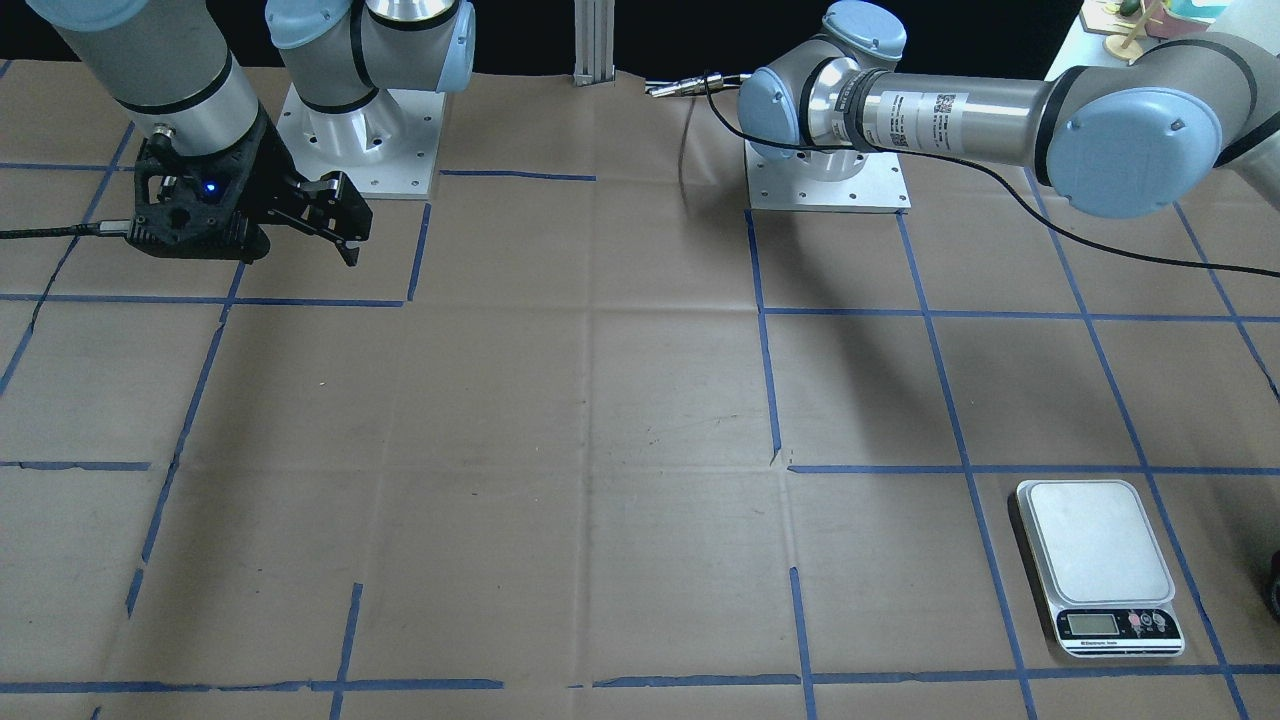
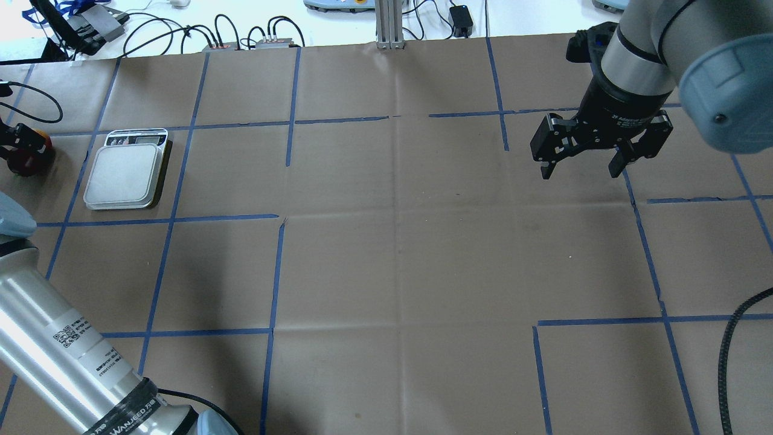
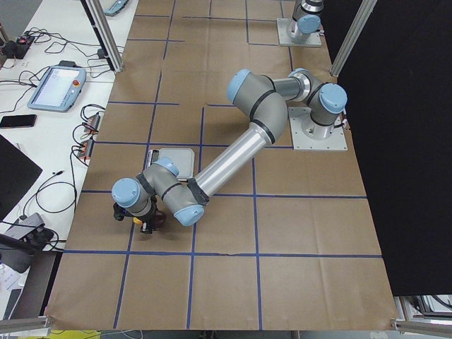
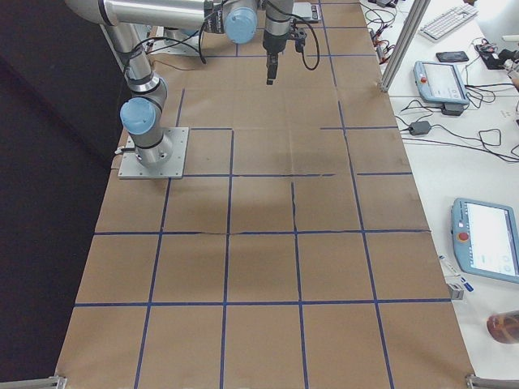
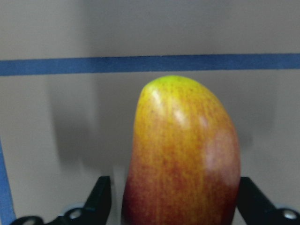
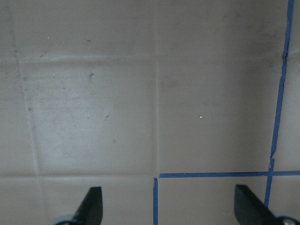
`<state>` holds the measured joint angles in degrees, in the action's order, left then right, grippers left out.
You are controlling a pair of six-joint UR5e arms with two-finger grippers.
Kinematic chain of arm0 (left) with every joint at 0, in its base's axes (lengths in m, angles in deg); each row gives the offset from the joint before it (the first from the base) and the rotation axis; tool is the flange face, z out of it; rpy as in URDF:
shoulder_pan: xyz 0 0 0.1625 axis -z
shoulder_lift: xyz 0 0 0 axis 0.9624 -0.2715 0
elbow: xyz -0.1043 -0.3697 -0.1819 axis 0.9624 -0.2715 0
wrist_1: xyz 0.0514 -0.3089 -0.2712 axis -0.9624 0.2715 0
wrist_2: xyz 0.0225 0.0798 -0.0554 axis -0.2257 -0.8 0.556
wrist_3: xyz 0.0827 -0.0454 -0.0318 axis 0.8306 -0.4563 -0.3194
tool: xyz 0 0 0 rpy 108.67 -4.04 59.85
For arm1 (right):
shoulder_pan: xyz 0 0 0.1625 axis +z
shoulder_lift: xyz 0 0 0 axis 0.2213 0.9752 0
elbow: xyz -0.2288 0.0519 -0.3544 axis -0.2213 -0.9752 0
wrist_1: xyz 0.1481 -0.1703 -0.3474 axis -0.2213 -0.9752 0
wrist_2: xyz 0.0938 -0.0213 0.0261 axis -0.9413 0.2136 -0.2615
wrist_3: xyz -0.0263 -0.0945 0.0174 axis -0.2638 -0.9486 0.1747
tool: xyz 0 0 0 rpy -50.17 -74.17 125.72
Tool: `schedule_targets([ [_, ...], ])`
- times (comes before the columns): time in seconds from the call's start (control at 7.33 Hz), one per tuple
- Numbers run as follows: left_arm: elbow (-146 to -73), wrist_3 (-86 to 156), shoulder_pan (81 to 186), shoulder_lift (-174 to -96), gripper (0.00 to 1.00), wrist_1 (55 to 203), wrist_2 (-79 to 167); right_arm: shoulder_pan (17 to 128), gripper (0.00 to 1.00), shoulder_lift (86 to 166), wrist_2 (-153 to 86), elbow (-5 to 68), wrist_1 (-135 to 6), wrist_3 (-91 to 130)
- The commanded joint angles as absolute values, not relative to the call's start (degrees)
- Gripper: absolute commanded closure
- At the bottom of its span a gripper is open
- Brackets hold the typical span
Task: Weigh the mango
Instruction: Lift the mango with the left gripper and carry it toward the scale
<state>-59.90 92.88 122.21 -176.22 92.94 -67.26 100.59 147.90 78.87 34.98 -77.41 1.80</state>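
Observation:
The mango [image 5: 183,159], dark red low and yellow-green at its tip, lies on the brown paper between the two fingers of my left gripper [image 5: 174,187]. The jaws stand wide open on either side of it, with a small gap on the left. In the overhead view the mango [image 2: 25,162] shows at the far left edge, left of the scale [image 2: 124,175]. The scale [image 1: 1095,555] is white, with a bare platform. My right gripper [image 2: 580,171] is open and empty, hanging above the paper far to the right.
The table is covered in brown paper [image 2: 386,254] with a grid of blue tape. Cables and devices [image 2: 241,36] lie past the far edge. The left arm's long silver link [image 2: 66,356] crosses the near left corner.

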Motion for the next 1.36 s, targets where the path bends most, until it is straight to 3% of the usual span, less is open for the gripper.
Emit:
schedule_targets([
  [0.0,-60.4,92.9,122.1,-174.9,0.56,93.6,-67.1,100.6,0.0,147.9,78.9,35.0,-77.4,1.8],
  [0.27,-68.2,91.4,122.2,-166.9,0.56,95.5,-66.4,100.6,0.0,147.9,78.9,35.0,-77.4,1.8],
  [0.68,-91.3,85.1,125.6,-150.0,0.56,89.6,-66.4,100.6,0.0,147.9,78.9,35.0,-77.4,1.8],
  [0.82,-95.7,81.5,130.3,-148.7,0.55,84.1,-66.5,100.6,0.0,147.9,78.9,35.0,-77.4,1.8],
  [1.23,-97.5,75.7,135.5,-151.5,0.54,77.9,-66.4,100.6,0.0,147.9,78.9,35.0,-77.4,1.8],
])
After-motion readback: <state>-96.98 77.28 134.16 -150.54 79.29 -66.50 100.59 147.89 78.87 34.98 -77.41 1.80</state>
